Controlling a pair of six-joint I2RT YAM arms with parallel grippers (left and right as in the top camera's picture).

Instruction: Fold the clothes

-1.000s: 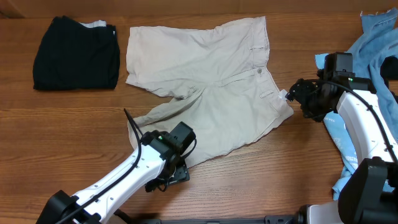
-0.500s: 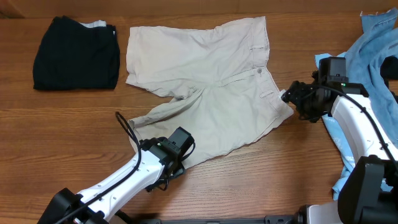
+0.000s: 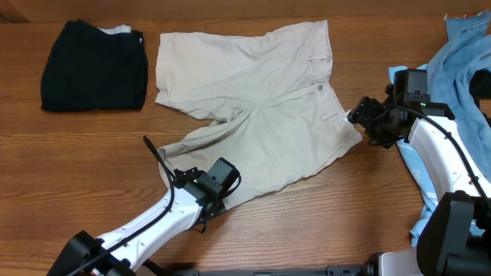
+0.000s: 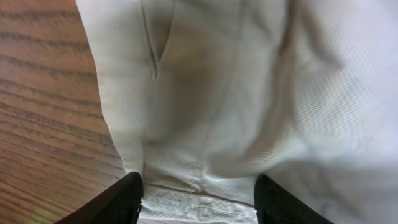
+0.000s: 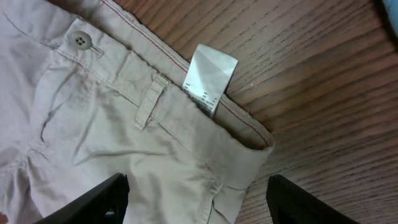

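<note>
The beige shorts [image 3: 261, 100] lie spread flat on the wooden table, waistband to the right, one leg toward the far left, the other toward the near left. My left gripper [image 3: 219, 201] is open at the hem of the near leg; the left wrist view shows the hem [image 4: 199, 199] lying between the two fingers [image 4: 198, 208]. My right gripper [image 3: 359, 123] is open over the near corner of the waistband; the right wrist view shows the waistband corner [image 5: 245, 155], a white label [image 5: 211, 78] and the button [image 5: 79, 40] ahead of the fingers [image 5: 198, 202].
A black folded garment [image 3: 93, 65] lies at the far left. Blue denim and light-blue garments [image 3: 460, 57] are piled at the right edge, around the right arm's base. Bare wood [image 3: 77, 161] lies near left.
My left gripper has moved down onto the hem of the near leg. My right gripper has shifted a little left, to the waistband corner.
</note>
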